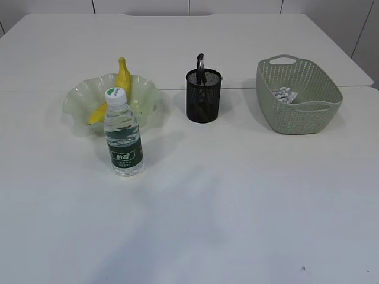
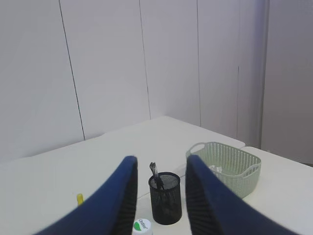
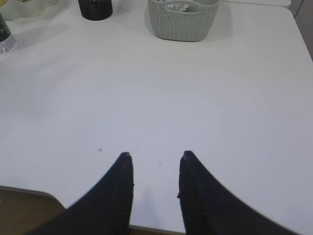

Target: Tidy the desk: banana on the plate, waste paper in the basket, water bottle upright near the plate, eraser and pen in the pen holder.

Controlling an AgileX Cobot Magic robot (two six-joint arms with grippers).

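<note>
Desk [image 1: 249, 201] order looks all but restored: the banana [image 1: 121, 83] lies in the plate [image 1: 77, 97], propped against its far rim, and the water bottle [image 1: 124, 133] stands upright just in front of the plate, touching or nearly touching its near edge. To the plate's right sits the pen holder [image 1: 204, 96], a dark pen [image 1: 201, 64] poking above its rim; farther right again, well apart from the plate, the basket [image 1: 299, 97] holds the waste paper [image 1: 285, 94]. The eraser cannot be seen through the mesh, so whether it is in the cup is unclear.

Both arms are off the work. The left gripper [image 2: 159, 193] hangs high above the desk with jaws apart and nothing between them, the bottle cap and cup below it. The right gripper [image 3: 154, 161] hovers near the desk's front edge, far from the plate, also parted and empty.

By the look of it, what remains is only a clean retreat: the left arm should lift away straight, clear of the bottle, which stands close enough to the plate to topple at a nudge.
</note>
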